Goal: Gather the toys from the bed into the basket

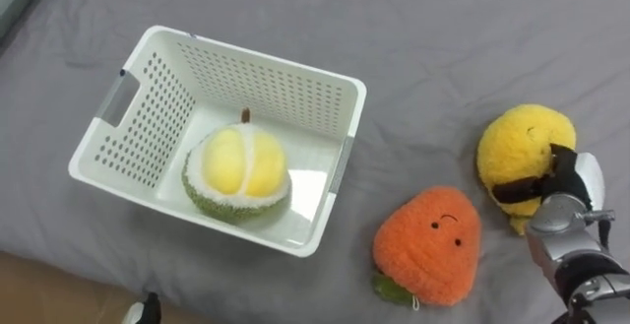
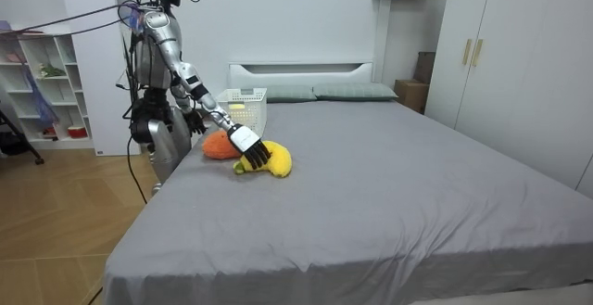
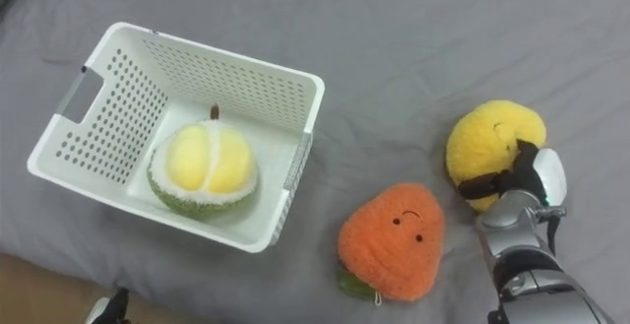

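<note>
On the grey bed (image 1: 443, 29), the left eye view shows a white basket (image 1: 276, 90) holding a durian toy (image 1: 238, 171), an orange toy (image 1: 430, 245) just beside it. The right hand (image 1: 563, 178) is open over a yellow toy (image 1: 522, 137). In the room view the robot stands at the bedside, right arm stretched down.

Durian-like toy (image 1: 236, 174) in basket (image 1: 268, 64); orange toy (image 1: 430, 245), yellow toy (image 1: 522, 145) on bed (image 1: 443, 38).
</note>
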Controlling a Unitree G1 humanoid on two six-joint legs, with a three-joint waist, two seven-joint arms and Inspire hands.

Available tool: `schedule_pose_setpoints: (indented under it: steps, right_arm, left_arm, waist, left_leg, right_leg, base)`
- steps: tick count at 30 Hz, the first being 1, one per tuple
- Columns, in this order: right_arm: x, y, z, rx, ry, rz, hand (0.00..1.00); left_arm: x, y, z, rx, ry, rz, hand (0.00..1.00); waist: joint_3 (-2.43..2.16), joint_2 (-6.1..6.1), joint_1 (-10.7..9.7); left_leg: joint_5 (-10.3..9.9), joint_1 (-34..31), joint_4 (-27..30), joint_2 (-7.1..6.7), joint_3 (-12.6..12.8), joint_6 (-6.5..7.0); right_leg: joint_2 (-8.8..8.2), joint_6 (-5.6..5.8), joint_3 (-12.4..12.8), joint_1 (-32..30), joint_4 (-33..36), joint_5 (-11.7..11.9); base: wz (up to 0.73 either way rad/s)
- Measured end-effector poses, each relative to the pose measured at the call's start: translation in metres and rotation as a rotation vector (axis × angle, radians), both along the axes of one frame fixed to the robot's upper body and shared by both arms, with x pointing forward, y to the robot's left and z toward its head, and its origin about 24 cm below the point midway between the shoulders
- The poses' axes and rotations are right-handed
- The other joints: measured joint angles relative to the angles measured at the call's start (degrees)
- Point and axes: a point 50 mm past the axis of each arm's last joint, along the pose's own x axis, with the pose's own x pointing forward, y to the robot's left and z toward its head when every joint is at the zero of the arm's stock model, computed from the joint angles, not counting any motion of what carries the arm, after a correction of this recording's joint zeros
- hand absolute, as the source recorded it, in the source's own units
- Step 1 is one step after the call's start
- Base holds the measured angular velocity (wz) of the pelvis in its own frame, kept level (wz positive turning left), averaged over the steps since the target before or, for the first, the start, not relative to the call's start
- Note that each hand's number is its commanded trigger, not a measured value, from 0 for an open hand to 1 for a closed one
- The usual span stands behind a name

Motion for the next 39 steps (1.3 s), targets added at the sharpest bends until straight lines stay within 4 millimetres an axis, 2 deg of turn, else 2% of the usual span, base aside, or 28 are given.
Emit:
schedule_pose_setpoints:
  steps: [9, 20, 29, 34, 37, 38, 39]
  right_arm:
    - [0.002, -0.003, 0.004, -0.008, -0.017, -0.01, 1.0]
    - [0.004, -0.012, 0.013, 0.009, -0.066, -0.06, 1.0]
    - [0.005, -0.017, 0.016, 0.063, -0.101, -0.116, 1.0]
    - [0.011, -0.015, 0.024, 0.125, -0.173, -0.143, 1.0]
    - [0.022, -0.006, 0.039, 0.122, -0.268, -0.089, 1.0]
    - [0.024, -0.002, 0.042, 0.125, -0.297, -0.068, 1.0]
    - [0.023, 0.0, 0.042, 0.124, -0.306, -0.057, 1.0]
  left_arm:
    - [-0.002, -0.002, -0.001, -0.002, 0.003, -0.017, 0.0]
    - [-0.004, -0.006, -0.003, -0.022, 0.011, -0.015, 0.0]
    - [-0.002, -0.007, -0.002, -0.026, -0.006, -0.019, 0.0]
    - [-0.003, 0.0, -0.001, -0.014, -0.014, -0.002, 0.0]
    - [-0.009, 0.005, -0.002, 0.0, -0.002, 0.005, 0.0]
    - [-0.011, 0.006, -0.002, 0.0, 0.001, 0.016, 0.0]
    - [-0.012, 0.007, -0.002, 0.002, 0.003, 0.019, 0.0]
  waist:
    - [-0.03, 0.59, 0.1]
    - [-0.07, 2.16, 0.1]
    - [-0.07, 2.05, -0.1]
    - [-0.17, 0.77, -1.4]
    - [-0.51, -0.52, -2.8]
    - [-0.9, -1.27, -3.3]
    - [-1.09, -1.67, -3.4]
  left_leg:
    - [0.3, -1.2, 0.2, -0.13, -0.6, 0.01]
    - [0.9, -2.3, 0.1, -0.56, -0.7, 0.44]
    - [1.3, -2.3, 0.1, -1.06, -0.4, 0.98]
    - [1.5, -1.5, 0.1, -1.27, -0.2, 1.2]
    - [1.5, 0.5, -0.1, -1.37, 0.1, 1.2]
    - [1.5, 1.7, -0.5, -1.38, 0.2, 1.2]
    - [1.5, 2.4, -0.7, -1.38, 0.2, 1.2]
  right_leg:
    - [-0.15, -0.04, -0.4, -0.9, 0.0, 0.0]
    - [-0.78, -0.05, -0.6, -2.6, 1.3, 0.0]
    - [-1.48, 0.0, -0.4, -3.0, 2.4, 0.0]
    - [-1.73, 0.23, -0.4, -2.2, 2.5, -0.2]
    - [-1.75, 0.33, -0.2, -0.3, 2.0, -0.2]
    - [-1.65, 0.34, -0.1, 1.0, 1.3, -0.2]
    - [-1.59, 0.34, -0.1, 1.8, 1.0, -0.2]
  base:
    - [0.03]
    - [0.01]
    - [0.0]
    - [0.0]
    - [-0.02]
    - [0.0]
    - [0.0]
